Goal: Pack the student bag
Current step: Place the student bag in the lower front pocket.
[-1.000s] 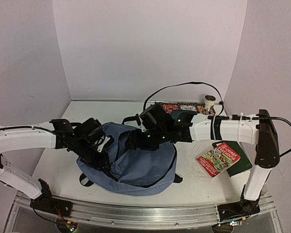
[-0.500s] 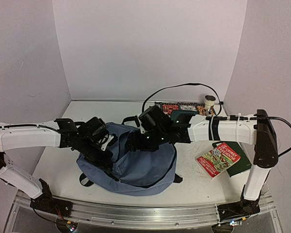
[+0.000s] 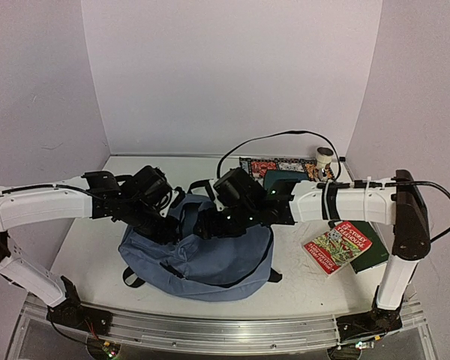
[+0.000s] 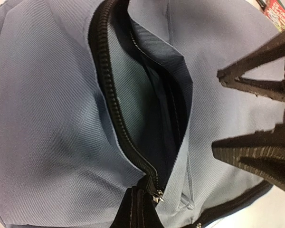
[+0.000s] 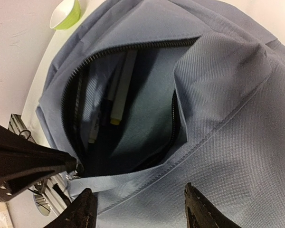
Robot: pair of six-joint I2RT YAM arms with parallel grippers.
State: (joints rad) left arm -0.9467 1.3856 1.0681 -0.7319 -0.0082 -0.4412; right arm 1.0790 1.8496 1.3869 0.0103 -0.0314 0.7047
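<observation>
The slate-blue student bag [image 3: 217, 259] lies flat in the middle of the table. Its zippered pocket gapes open [image 5: 128, 118], with several markers [image 5: 121, 88] inside. My left gripper [image 3: 171, 226] is shut on the zipper pull [image 4: 156, 197] at the end of the opening; its fingers [image 4: 137, 211] are pressed together. It also shows in the right wrist view [image 5: 28, 168]. My right gripper [image 3: 208, 225] is open just above the bag's fabric beside the opening, with its fingertips [image 5: 83, 209] spread wide and holding nothing. Its fingers also show in the left wrist view [image 4: 259, 152].
A red picture book [image 3: 336, 246] on a green book [image 3: 373, 255] lies at the right. A dark teal pouch [image 3: 285, 180], a patterned flat item [image 3: 274, 165] and a tape roll [image 3: 325, 156] sit at the back. A green cup [image 5: 66, 14] is beyond the bag.
My left gripper has moved back and to the right with the zipper pull. The right gripper has shifted slightly left over the bag.
</observation>
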